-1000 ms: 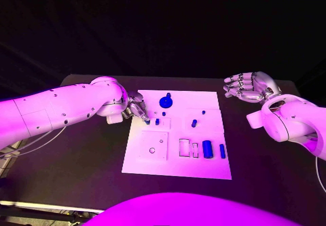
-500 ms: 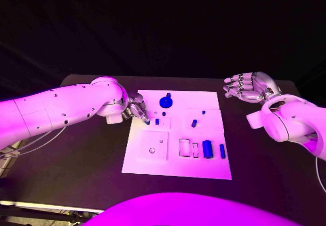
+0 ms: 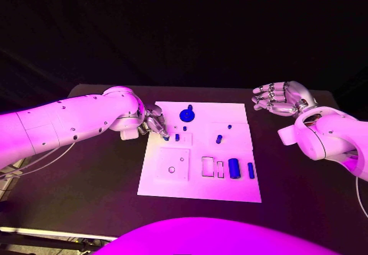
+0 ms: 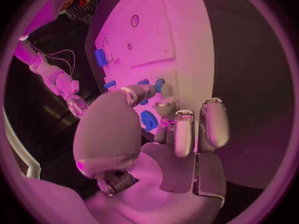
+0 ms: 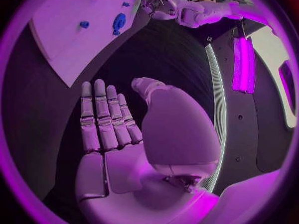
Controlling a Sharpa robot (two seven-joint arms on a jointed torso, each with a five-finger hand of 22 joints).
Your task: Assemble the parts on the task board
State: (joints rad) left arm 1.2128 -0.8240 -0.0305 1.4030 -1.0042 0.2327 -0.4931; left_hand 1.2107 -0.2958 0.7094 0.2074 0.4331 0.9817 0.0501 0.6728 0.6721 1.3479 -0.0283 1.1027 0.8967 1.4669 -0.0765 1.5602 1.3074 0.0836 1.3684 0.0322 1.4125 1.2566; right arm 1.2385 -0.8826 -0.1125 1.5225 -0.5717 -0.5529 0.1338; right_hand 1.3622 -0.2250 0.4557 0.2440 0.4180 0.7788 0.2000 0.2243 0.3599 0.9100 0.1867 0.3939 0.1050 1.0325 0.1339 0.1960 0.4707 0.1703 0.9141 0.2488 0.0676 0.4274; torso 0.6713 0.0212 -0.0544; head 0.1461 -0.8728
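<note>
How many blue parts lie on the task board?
8: one round part at the far side; three small ones near the left robot hand; two pegs right of them; two bars at the near right. More may be hidden.

No visible change anywhere since a second ago.

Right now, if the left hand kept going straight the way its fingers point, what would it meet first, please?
Probably the small blue peg at the task board's left edge: the left hand's fingertips point down at it. Whether they already touch is unclear.
</note>
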